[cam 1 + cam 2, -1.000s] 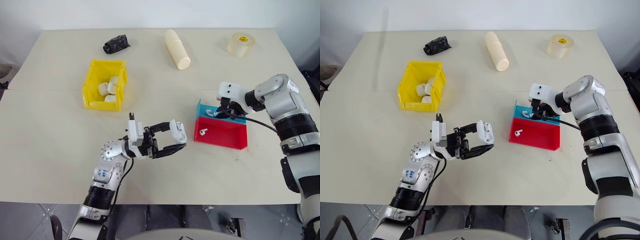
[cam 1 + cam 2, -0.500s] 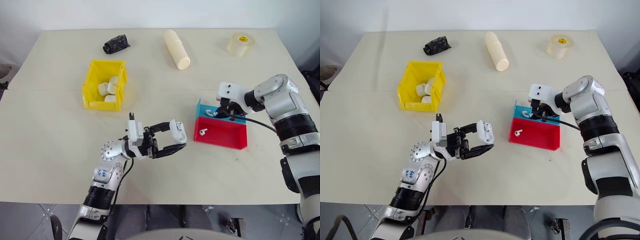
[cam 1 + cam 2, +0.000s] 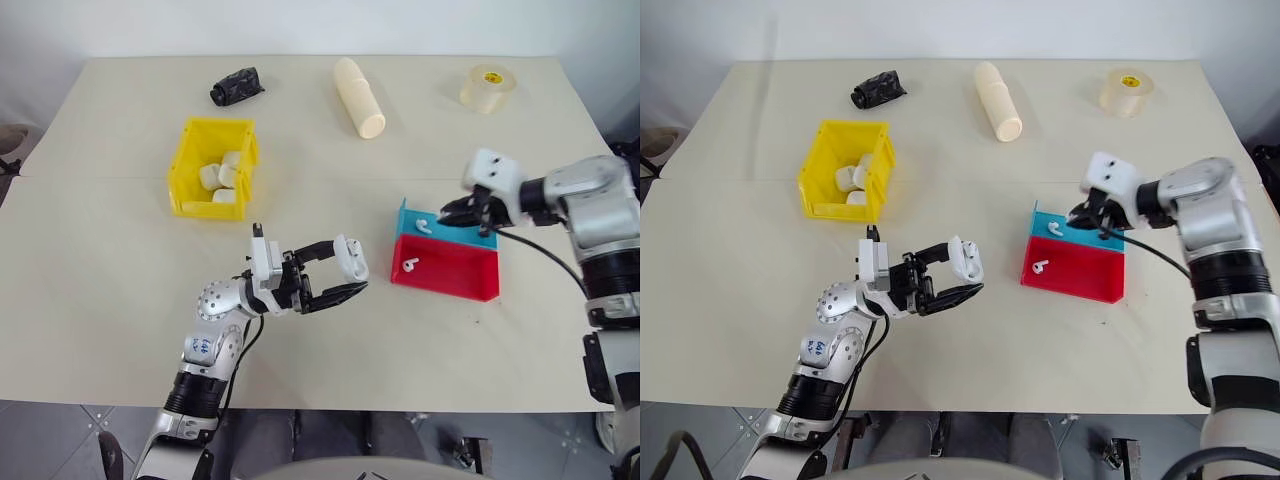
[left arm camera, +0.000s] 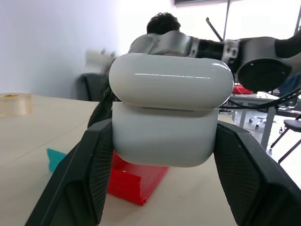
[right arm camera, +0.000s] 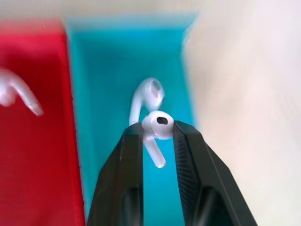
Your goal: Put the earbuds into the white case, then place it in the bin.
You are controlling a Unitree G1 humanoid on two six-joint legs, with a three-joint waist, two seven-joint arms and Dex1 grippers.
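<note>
Right hand [image 5: 157,129] pinches an earbud [image 5: 156,127] above blue tray [image 5: 108,56]; left hand [image 4: 164,141] clamps white case [image 4: 167,110], lid ajar.

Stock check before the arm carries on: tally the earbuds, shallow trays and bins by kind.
Earbuds: 3
Trays, red and blue: 2
Yellow bin: 1
Total: 6

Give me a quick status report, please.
Left gripper shut on case, lid ajar. Right gripper pinching an earbud above blue tray. Nothing in the way.
</note>
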